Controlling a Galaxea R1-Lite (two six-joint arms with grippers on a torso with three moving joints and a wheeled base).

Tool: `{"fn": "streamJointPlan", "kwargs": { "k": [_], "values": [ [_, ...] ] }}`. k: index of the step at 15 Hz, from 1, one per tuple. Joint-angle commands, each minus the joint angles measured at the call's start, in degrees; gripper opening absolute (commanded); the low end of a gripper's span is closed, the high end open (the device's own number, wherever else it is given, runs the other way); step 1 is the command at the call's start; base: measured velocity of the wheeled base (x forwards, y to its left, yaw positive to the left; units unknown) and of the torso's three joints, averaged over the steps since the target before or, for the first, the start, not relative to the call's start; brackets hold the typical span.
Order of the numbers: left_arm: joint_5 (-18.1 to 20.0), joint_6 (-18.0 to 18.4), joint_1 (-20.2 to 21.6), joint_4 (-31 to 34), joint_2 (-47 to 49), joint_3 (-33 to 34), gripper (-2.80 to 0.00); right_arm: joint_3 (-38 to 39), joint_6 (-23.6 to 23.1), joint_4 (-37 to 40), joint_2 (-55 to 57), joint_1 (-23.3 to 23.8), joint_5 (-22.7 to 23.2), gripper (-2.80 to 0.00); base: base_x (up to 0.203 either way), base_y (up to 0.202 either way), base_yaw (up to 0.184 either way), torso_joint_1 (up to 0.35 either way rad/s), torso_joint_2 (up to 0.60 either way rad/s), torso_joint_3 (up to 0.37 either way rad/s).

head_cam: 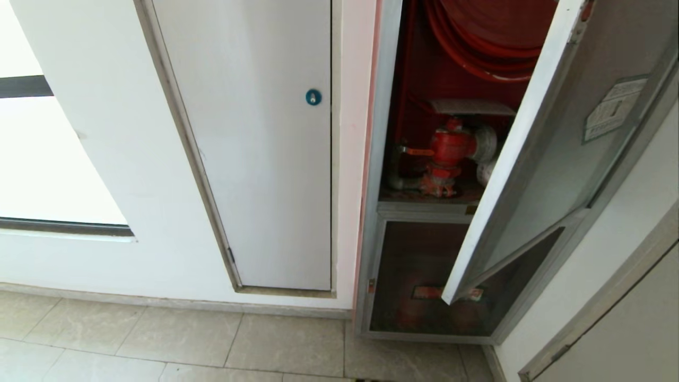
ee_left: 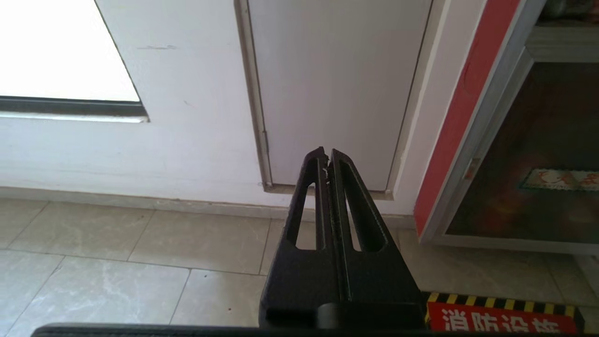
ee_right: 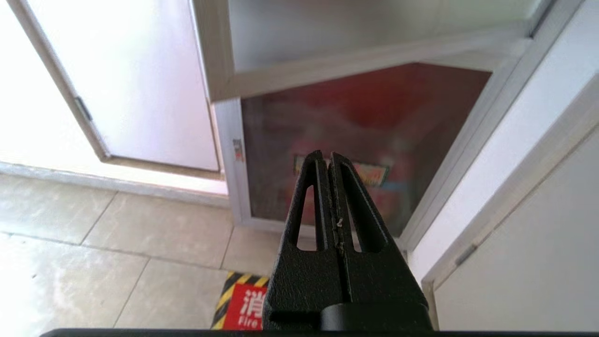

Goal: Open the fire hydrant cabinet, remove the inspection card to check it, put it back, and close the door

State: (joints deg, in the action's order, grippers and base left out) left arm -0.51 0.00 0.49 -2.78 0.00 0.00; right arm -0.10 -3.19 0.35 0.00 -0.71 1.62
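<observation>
Beyond the closed right gripper (ee_right: 328, 157), perhaps near, the door (ee_right: 355, 32) hangs open

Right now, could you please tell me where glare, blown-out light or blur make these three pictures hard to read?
Head view: the window at left is blown out white. Left wrist view: the same window is washed out; the lower glass panel looks hazy. Right wrist view: the white panel and nearby floor are overexposed; the red label strip is blurred.
</observation>
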Motion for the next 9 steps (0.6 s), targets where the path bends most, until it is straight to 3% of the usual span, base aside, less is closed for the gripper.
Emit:
{"fn": "streamJointPlan", "kwargs": {
  "k": [1, 4, 9],
  "values": [
    [-0.02, 0.00, -0.05, -0.03, 0.09, 0.97, -2.80, 0.01, -0.11, 0.00, 0.00, 0.00, 0.05, -2.80, -0.198, 0.000, 0.002, -0.007, 0.01, -0.002],
    [-0.02, 0.00, -0.05, -0.03, 0.09, 0.97, -2.80, 0.01, -0.06, 0.00, 0.09, 0.00, 0.05, -2.80, -0.179, 0.000, 0.002, 0.001, 0.00, 0.005],
    [-0.10, -0.04, -0.05, -0.29, 0.09, 0.97, -2.80, 0.01, -0.23, 0.00, 0.00, 0.00, 0.05, -2.80, -0.011, 0.000, 0.000, 0.005, 0.00, -0.004]
  ]
}}
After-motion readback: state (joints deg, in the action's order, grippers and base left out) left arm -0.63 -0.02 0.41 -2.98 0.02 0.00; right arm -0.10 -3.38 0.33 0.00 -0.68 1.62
